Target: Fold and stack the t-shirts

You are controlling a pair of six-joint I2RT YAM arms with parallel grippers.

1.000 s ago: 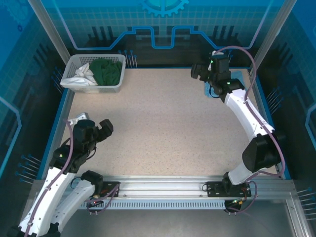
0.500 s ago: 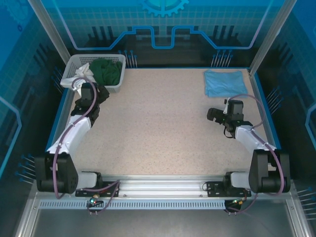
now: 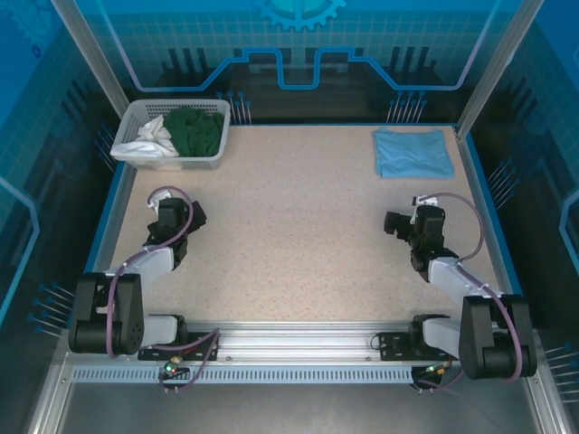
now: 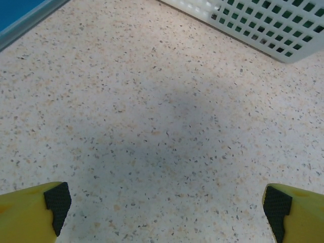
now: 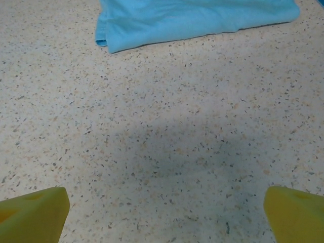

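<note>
A light blue t-shirt [image 3: 413,152] lies folded flat at the table's far right; its near edge shows in the right wrist view [image 5: 192,17]. A dark green t-shirt [image 3: 194,131] and a white one [image 3: 156,136] lie crumpled in the white basket [image 3: 167,161] at the far left. My left gripper [image 3: 184,215] sits low over bare table at the near left, open, with nothing between its fingertips [image 4: 56,201]. My right gripper [image 3: 400,222] rests low at the near right, well short of the blue shirt, open and empty, with its yellow fingertips [image 5: 35,212] wide apart.
The speckled table top [image 3: 289,226] lies between the arms. A blue raised border [image 3: 113,212] rims the table. The basket's mesh wall [image 4: 263,25] stands ahead of the left gripper. An aluminium rail [image 3: 308,339] runs along the near edge.
Both arms have pulled back toward their bases. The left gripper came away from the basket to the near left. The right one drew well nearer and lower. The shirts have not moved.
</note>
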